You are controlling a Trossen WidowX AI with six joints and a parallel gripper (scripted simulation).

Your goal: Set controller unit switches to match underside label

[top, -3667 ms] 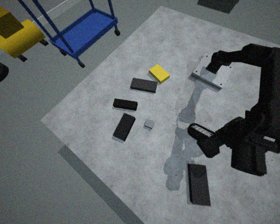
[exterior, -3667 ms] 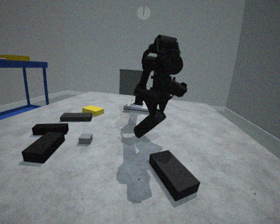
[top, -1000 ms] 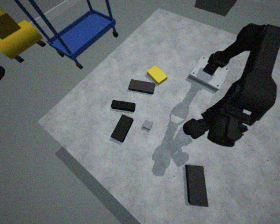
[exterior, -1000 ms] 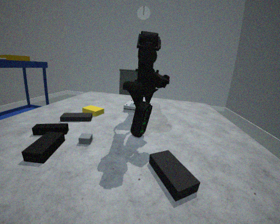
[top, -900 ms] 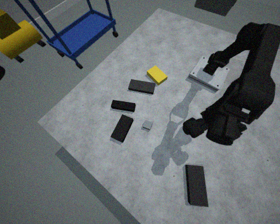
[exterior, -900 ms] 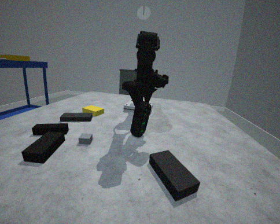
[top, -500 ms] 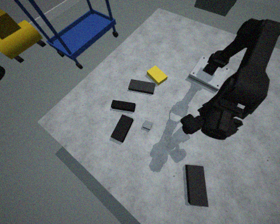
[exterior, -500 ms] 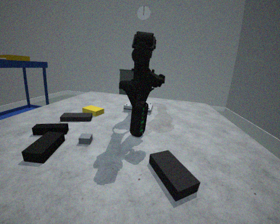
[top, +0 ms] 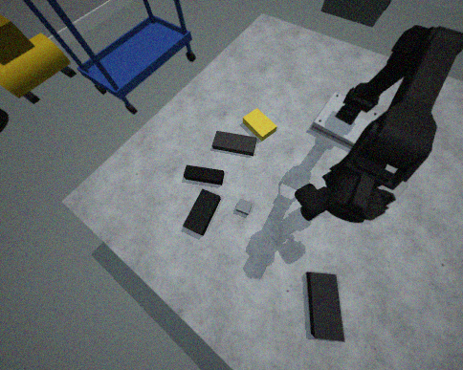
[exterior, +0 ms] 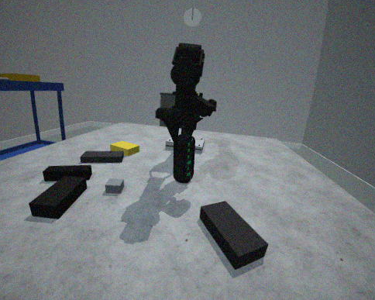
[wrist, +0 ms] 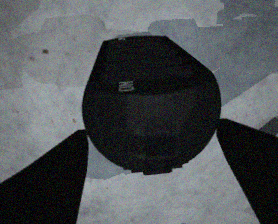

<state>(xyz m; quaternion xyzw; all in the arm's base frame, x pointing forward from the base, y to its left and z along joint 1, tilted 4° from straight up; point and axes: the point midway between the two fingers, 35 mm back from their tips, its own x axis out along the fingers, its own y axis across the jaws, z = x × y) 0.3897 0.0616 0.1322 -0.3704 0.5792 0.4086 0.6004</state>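
The dark controller unit [exterior: 183, 161] [wrist: 150, 105] is held in the air above the bench [top: 143, 185] [exterior: 297, 212]. My gripper [top: 321, 200] [exterior: 183, 137] [wrist: 153, 132] is shut on it, one finger at each side in the wrist view. In the exterior view the unit hangs with its long side upright, and a column of green switch ends shows along its right part. The wrist view shows its dark rounded body with a small pale striped patch, too blurred to read. The label squares cannot be made out in any view.
Several dark blocks [top: 202, 212] [exterior: 59, 197] lie at the left, with a yellow block [top: 259, 123] [exterior: 125, 147] and a small grey block [top: 243, 206] [exterior: 115, 186]. Another dark block [top: 324, 306] [exterior: 233, 232] lies nearer the front. A white plate [top: 330, 113] [exterior: 200, 143] lies under the arm's base.
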